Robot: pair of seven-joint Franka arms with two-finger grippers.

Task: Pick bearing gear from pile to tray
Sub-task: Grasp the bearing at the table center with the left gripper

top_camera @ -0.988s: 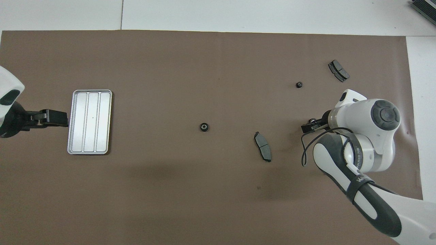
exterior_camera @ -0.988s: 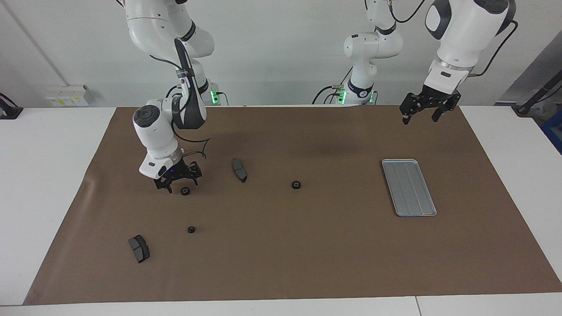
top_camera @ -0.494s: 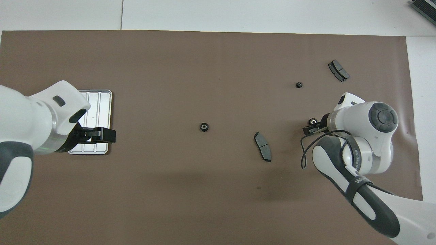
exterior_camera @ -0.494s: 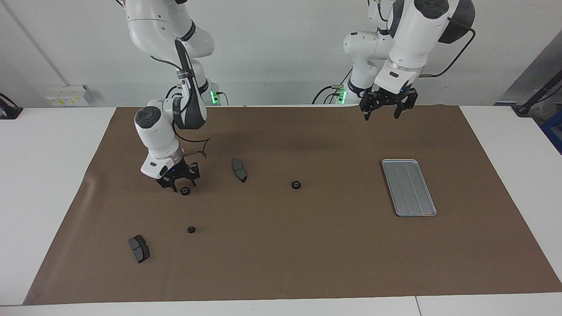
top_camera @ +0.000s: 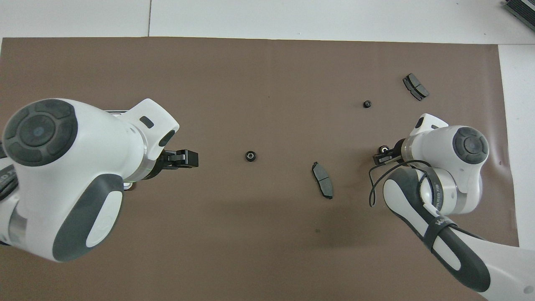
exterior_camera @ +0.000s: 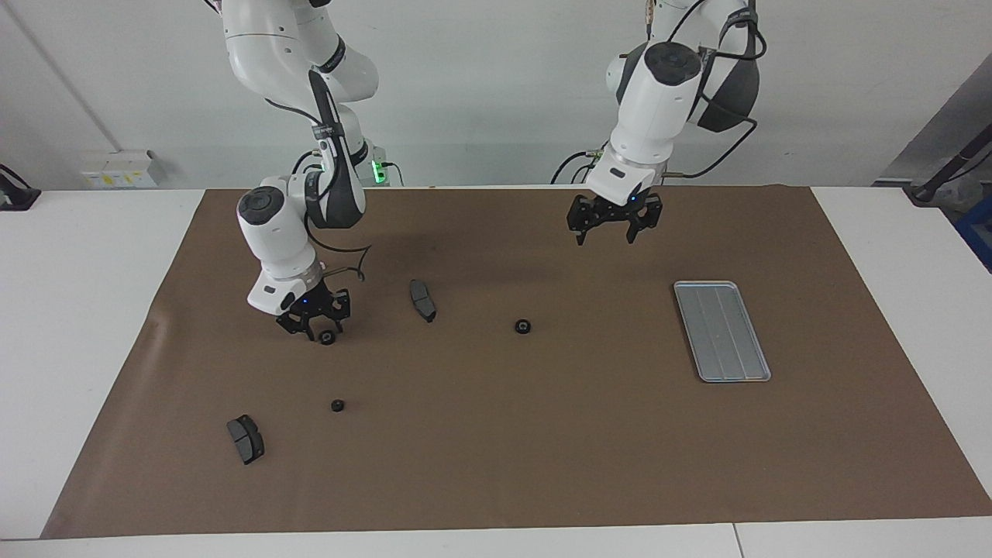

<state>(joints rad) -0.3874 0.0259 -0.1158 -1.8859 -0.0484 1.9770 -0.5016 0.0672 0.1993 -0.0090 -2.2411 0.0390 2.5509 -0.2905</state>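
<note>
Three small black bearing gears lie scattered on the brown mat. My right gripper (exterior_camera: 319,332) is down at the mat, part closed around the bearing gear (exterior_camera: 327,337) nearest the robots, which still rests on the mat. In the overhead view that gear (top_camera: 383,149) shows just past the right gripper (top_camera: 381,154). A second gear (exterior_camera: 337,405) lies farther out and a third (exterior_camera: 523,326) near the middle. The silver tray (exterior_camera: 721,331) lies toward the left arm's end and holds nothing. My left gripper (exterior_camera: 606,232) hangs open over bare mat; its arm hides most of the tray from overhead.
Two dark grey brake pads lie on the mat: one brake pad (exterior_camera: 422,300) between the gear at my right gripper and the middle gear, the other brake pad (exterior_camera: 246,439) far out at the right arm's end. The brown mat (exterior_camera: 496,465) covers most of the white table.
My right gripper's jaws have drawn in around the gear, which has not moved. My left arm has swung from past the tray's end toward the middle of the table and come lower.
</note>
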